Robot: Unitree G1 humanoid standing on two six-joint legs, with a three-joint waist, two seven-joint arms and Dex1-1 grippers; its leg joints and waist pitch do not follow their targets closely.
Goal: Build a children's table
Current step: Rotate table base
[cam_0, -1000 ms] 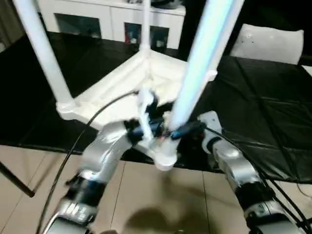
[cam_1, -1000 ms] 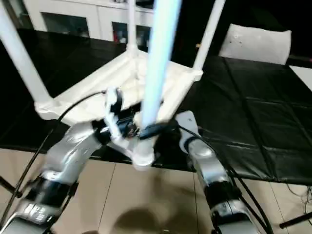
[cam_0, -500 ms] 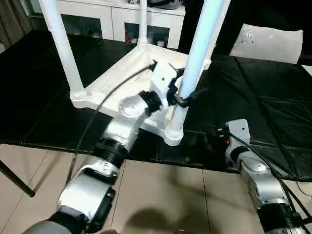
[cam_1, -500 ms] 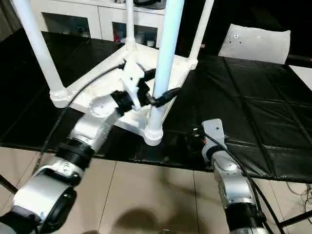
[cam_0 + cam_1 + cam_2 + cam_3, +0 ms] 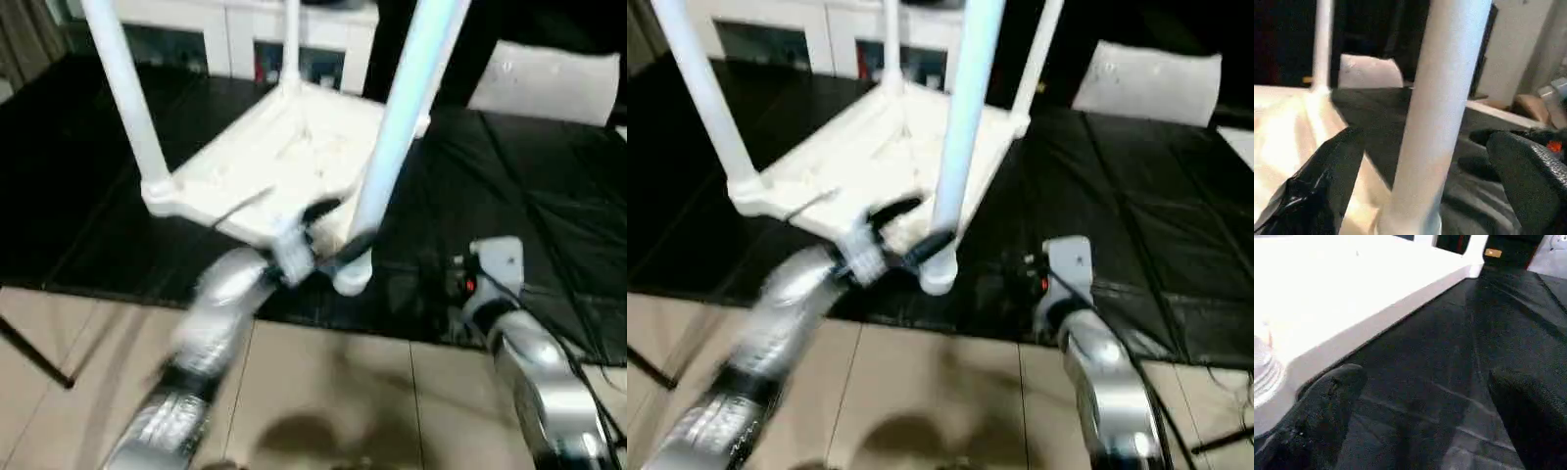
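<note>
The children's table (image 5: 284, 162) lies upside down on the black cloth, with its white legs pointing up. Its near leg (image 5: 402, 117) stands in the corner socket at the cloth's front edge. My left gripper (image 5: 338, 227) is open, low at that leg just above the socket. In the left wrist view the near leg (image 5: 1444, 98) rises between my spread black fingers (image 5: 1327, 181), with a gap on each side. My right gripper (image 5: 1420, 377) is open and holds nothing. It hovers over the cloth to the right of the table's rim (image 5: 1376, 318).
A white cabinet (image 5: 235, 39) with glass doors stands behind the black cloth (image 5: 529, 196). A flat white panel (image 5: 549, 83) lies at the back right. Beige floor (image 5: 323, 392) runs below the front edge, with a thin black bar (image 5: 29, 352) at the left.
My left arm has drawn back and down, and its gripper has slid from higher on the near leg to just above the socket. The right arm has risen a little.
</note>
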